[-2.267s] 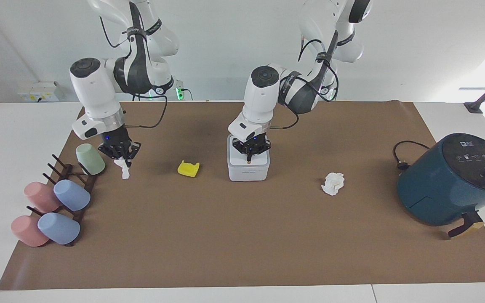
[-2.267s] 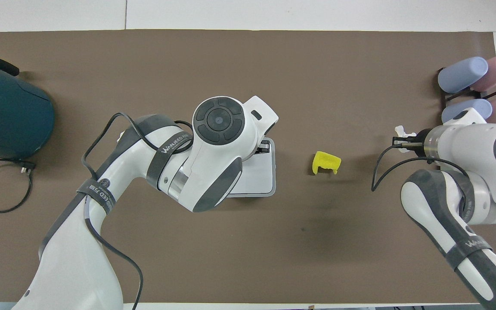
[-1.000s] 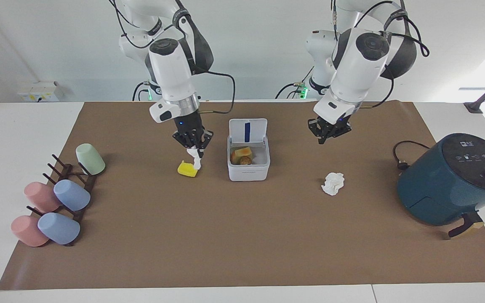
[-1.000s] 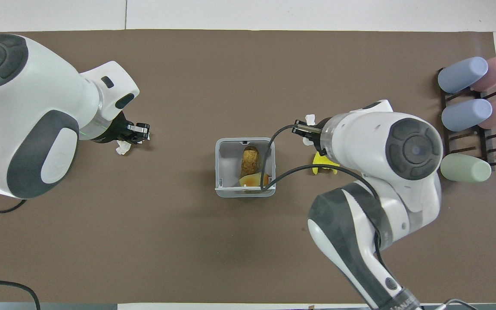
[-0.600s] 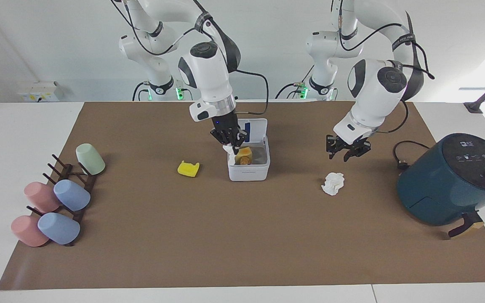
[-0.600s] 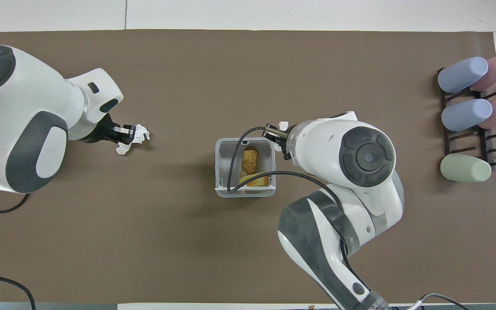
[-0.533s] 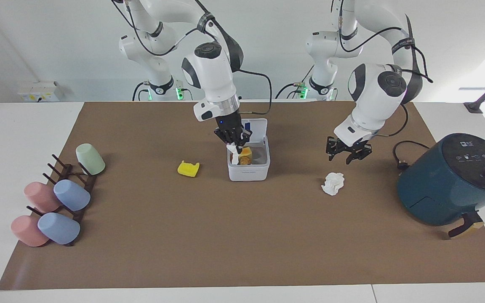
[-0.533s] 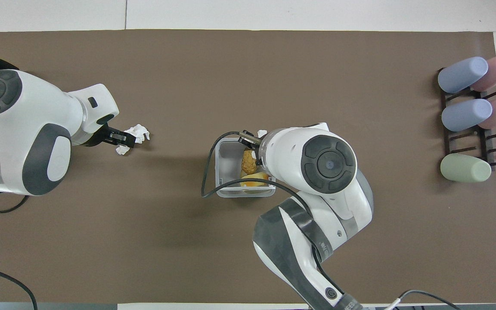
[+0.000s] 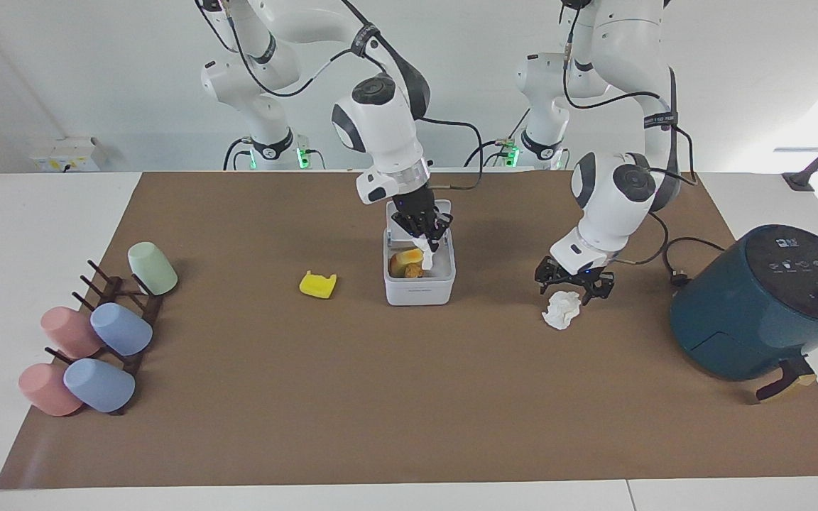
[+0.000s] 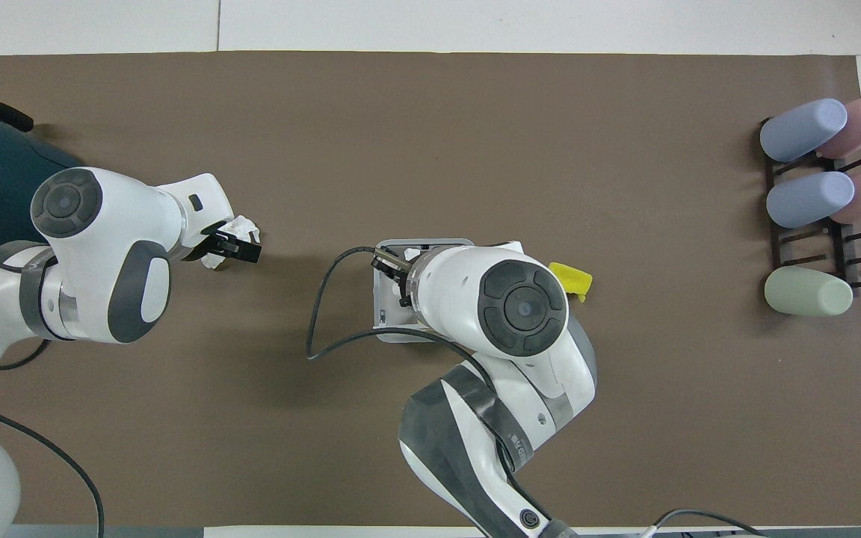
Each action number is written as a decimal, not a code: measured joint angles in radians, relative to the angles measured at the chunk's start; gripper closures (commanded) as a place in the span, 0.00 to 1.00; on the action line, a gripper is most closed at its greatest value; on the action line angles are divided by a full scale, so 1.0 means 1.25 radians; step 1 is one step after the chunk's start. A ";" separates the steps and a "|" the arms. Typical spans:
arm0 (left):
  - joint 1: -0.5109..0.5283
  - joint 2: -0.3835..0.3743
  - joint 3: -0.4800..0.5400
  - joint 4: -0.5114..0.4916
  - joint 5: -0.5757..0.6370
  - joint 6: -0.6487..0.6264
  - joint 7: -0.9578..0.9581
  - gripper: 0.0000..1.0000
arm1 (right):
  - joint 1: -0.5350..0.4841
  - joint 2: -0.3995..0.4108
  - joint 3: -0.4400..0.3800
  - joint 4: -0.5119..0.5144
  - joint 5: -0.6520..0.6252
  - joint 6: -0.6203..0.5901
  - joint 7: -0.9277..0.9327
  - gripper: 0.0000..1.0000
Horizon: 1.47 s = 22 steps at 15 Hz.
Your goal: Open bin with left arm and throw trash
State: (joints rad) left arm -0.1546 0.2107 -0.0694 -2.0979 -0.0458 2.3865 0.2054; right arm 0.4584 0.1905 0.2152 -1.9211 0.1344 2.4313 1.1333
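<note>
The right gripper (image 9: 429, 241) is over the open bin (image 9: 420, 284), and it pinches a paper wad (image 9: 427, 259) that hangs down into the bin. The bin is the small white box in the middle of the brown mat (image 9: 380, 397). Its lid (image 9: 444, 209) stands up at the edge nearer the robots. I can see some orange and brown scraps (image 9: 406, 264) already inside.

The left gripper (image 9: 571, 282) is low over the second paper wad (image 9: 562, 310), which lies on the mat toward the left arm's end from the bin. Its fingers are spread apart on either side of the wad's top, and I think it is about to pinch it.

The little yellow piece (image 9: 318, 284) lies on the mat just beside the bin, toward the right arm's end. Nobody is touching it.

So the bin is open, and that part is done. The first wad is nearly in but not let go. The second wad and the yellow piece must go in too.

The big teal air fryer (image 9: 764, 301) sits past the second wad from the bin. The pastel cups (image 9: 96, 333) on their rack sit past the yellow piece.
</note>
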 measured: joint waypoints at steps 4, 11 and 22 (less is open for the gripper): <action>0.007 0.029 0.000 0.000 0.001 0.027 0.015 0.64 | 0.005 0.002 -0.002 0.000 0.000 -0.002 0.010 0.00; 0.008 0.029 0.000 0.027 0.001 0.000 0.014 1.00 | -0.062 -0.045 -0.011 0.009 -0.003 -0.124 -0.093 0.00; -0.037 0.013 -0.043 0.339 -0.138 -0.325 -0.296 1.00 | -0.288 -0.077 -0.013 -0.197 -0.003 -0.014 -0.581 0.00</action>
State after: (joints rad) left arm -0.2004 0.2267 -0.1228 -1.6736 -0.2180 1.9802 -0.1641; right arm 0.0984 0.0945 0.1993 -2.1679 0.1301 2.4139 0.4066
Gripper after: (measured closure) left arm 0.934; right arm 0.000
